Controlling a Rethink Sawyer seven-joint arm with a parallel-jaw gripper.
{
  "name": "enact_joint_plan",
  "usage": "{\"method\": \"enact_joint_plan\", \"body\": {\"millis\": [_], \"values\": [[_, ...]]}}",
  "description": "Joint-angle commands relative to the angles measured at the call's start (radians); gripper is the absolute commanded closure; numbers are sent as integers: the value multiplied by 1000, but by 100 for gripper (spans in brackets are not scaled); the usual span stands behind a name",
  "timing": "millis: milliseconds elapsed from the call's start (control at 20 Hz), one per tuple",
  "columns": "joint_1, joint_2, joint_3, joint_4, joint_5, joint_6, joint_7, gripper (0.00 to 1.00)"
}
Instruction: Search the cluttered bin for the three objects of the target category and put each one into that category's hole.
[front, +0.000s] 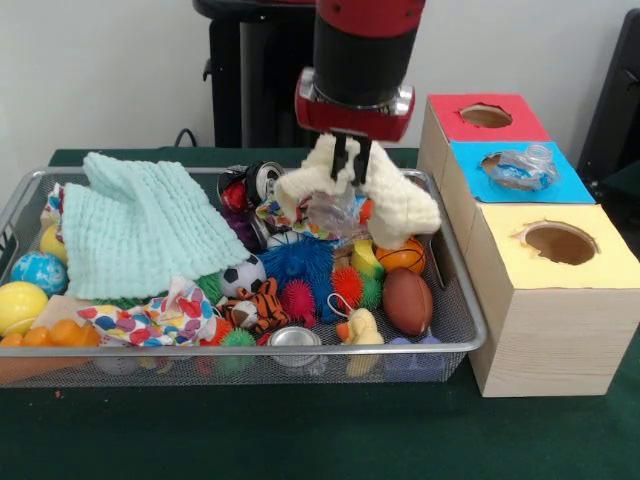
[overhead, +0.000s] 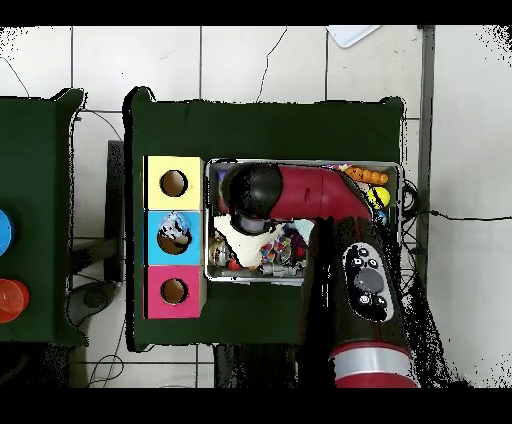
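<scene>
The wire-mesh bin (front: 300, 352) is full of toys and cloths; it also shows in the overhead view (overhead: 300, 280). My gripper (front: 351, 170) hangs over the bin's right half, shut on a cream cloth (front: 405, 205) that it holds up like a tent. A crushed clear bottle (front: 335, 212) shows just below the fingers between the cloth's flaps; I cannot tell whether it is gripped too. Another crushed bottle (front: 522, 167) lies across the hole (front: 493, 160) in the blue surround (front: 570, 185), also seen from overhead (overhead: 173, 232). A third bottle is hidden.
The red-surround hole (front: 486, 115) and the yellow-surround hole (front: 560, 242) flank the blue one. A mint cloth (front: 140, 225) covers the bin's left. A silver can (front: 295, 338), a brown football (front: 407, 300), a basketball (front: 402, 255) and spiky balls lie around.
</scene>
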Motion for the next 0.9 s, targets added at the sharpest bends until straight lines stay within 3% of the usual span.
{"method": "enact_joint_plan", "body": {"millis": [50, 450, 750, 800, 900], "values": [[-56, -78, 74, 4, 33, 61, -53, 100], [-87, -126, 107, 98, 36, 4, -88, 100], [-139, -168, 153, 144, 34, 8, -182, 100], [-151, -171, 167, 154, 28, 9, -175, 0], [-160, -174, 173, 173, 37, -10, -159, 0]]}}
